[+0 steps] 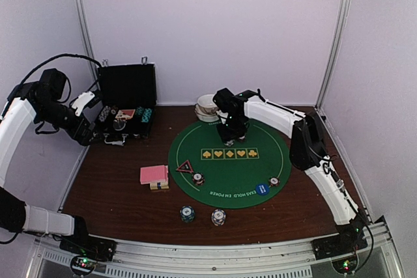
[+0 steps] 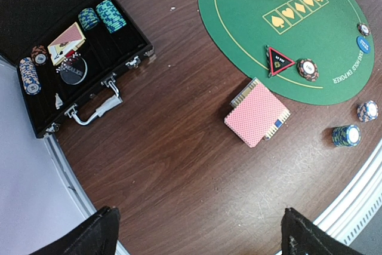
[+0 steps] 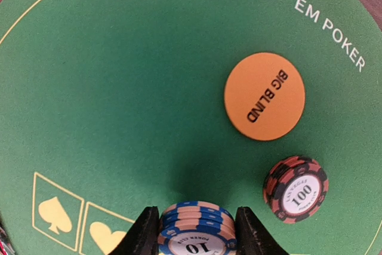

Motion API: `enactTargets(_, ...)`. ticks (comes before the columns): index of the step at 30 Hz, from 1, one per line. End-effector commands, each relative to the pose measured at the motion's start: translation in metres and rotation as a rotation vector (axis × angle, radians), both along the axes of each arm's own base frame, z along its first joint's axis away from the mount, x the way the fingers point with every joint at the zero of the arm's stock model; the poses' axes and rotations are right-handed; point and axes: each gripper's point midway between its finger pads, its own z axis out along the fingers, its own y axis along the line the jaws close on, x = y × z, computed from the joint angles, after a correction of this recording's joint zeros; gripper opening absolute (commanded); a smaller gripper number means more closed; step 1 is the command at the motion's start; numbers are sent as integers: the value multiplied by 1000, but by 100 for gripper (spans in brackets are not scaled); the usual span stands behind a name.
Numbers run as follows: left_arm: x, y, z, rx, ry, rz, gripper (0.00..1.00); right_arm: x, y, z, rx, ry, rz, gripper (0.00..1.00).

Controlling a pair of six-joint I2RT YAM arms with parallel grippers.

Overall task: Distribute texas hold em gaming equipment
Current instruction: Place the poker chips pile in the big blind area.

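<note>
The right claw (image 3: 197,234) is clenched on a short stack of blue-and-pink striped chips (image 3: 197,222) at the bottom centre of the right wrist view. A finger presses each side of the stack, over the green mat (image 3: 119,76) just right of the yellow suit boxes (image 3: 57,213). Up and to the right lie the orange disc (image 3: 264,96) and a brown chip stack (image 3: 295,189). The left claw (image 2: 200,237) hangs released, fingers spread to the lower corners of its view, above the wooden surface (image 2: 167,165). The pink-backed cards (image 2: 256,114) lie centre-right, just off the mat, with the triangle marker (image 2: 279,60) above them.
</note>
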Motion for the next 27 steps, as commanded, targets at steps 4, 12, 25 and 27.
enactTargets(4, 6, 1, 9, -1, -36, -10, 98, 29, -3, 2, 13, -93, -50, 22)
enactTargets(12, 6, 1, 8, 2, -34, -10, 98, 33, 0, -12, 30, -83, -54, 36)
enactTargets(25, 5, 1, 9, -2, -35, -7, 98, 29, 13, 44, 82, -160, -26, 66)
enactTargets(27, 4, 1, 10, 1, -38, -4, 97, 24, 19, 62, 93, -180, -8, 66)
